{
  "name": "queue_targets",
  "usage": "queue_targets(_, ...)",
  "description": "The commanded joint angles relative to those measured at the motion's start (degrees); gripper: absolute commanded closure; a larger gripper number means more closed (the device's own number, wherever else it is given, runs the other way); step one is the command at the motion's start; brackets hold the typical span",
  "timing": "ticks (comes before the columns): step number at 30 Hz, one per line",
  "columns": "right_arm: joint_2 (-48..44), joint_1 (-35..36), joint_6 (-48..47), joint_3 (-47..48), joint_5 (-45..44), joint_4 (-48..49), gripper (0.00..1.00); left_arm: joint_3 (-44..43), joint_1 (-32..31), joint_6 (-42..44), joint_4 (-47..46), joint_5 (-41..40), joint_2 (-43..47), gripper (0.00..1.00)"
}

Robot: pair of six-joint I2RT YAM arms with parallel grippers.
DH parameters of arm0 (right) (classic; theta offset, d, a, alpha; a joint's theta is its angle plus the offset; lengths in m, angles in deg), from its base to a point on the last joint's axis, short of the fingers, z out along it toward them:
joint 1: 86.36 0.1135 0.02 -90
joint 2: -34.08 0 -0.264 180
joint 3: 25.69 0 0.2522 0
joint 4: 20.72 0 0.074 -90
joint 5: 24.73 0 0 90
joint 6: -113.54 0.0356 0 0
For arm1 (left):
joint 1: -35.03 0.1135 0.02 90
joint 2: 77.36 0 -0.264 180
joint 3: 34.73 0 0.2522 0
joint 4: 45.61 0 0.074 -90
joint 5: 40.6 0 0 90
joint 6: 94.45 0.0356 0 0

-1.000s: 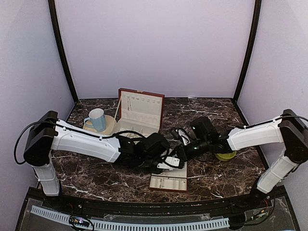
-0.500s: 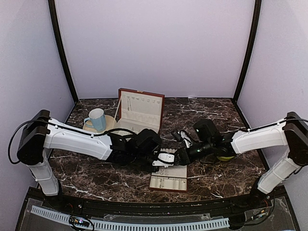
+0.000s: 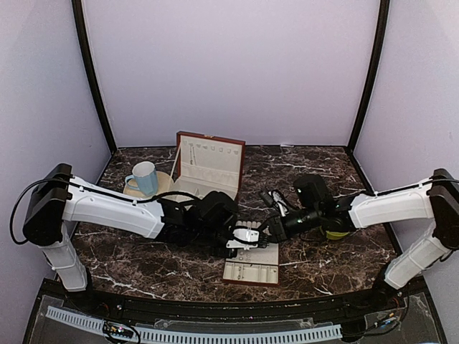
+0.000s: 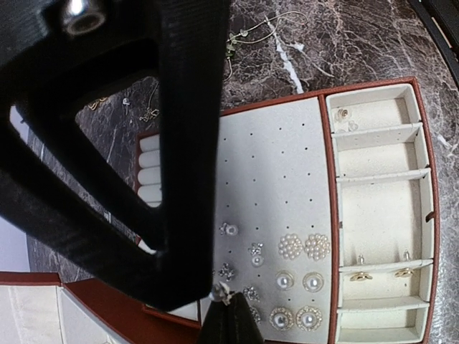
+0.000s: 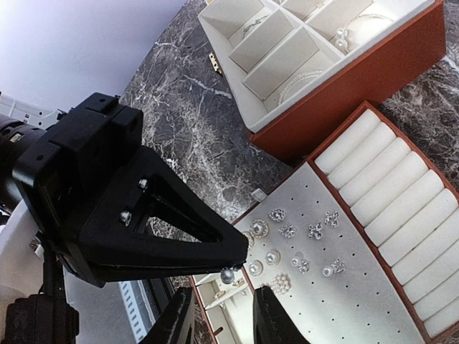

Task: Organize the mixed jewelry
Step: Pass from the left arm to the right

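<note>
A small pearl stud (image 5: pixel 228 276) of the mixed jewelry sits pinched at the tip of my left gripper (image 4: pixel 224 302), which is shut on it just above the tray's cream perforated panel (image 4: pixel 280 158). Several pearl and crystal studs (image 4: pixel 303 246) are pinned in that panel. My right gripper (image 5: pixel 222 320) is open, its two fingers either side of the stud and clear of it. From above, the left gripper (image 3: pixel 242 236) and right gripper (image 3: pixel 267 228) meet tip to tip over the tray (image 3: pixel 251 274). A thin chain (image 4: pixel 251 32) lies on the marble.
The reddish-brown box (image 3: pixel 208 163) stands open behind the tray, hoops lying in its cream compartments (image 5: pixel 287 54). A blue mug (image 3: pixel 145 178) sits on a cream plate at the back left. A yellow-green dish (image 3: pixel 336 233) lies under the right arm. Ring rolls (image 5: pixel 401 193) border the panel.
My right gripper's jaws have widened around the stud. My left gripper stayed shut on it and drew slightly left over the tray.
</note>
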Motion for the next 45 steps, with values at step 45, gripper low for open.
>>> queue_targets(45,5.88,1.82,0.53,4.09,-0.69,3.03,0.92,0.38,-0.16,0.10,-0.84,1.80,2.87,1.00)
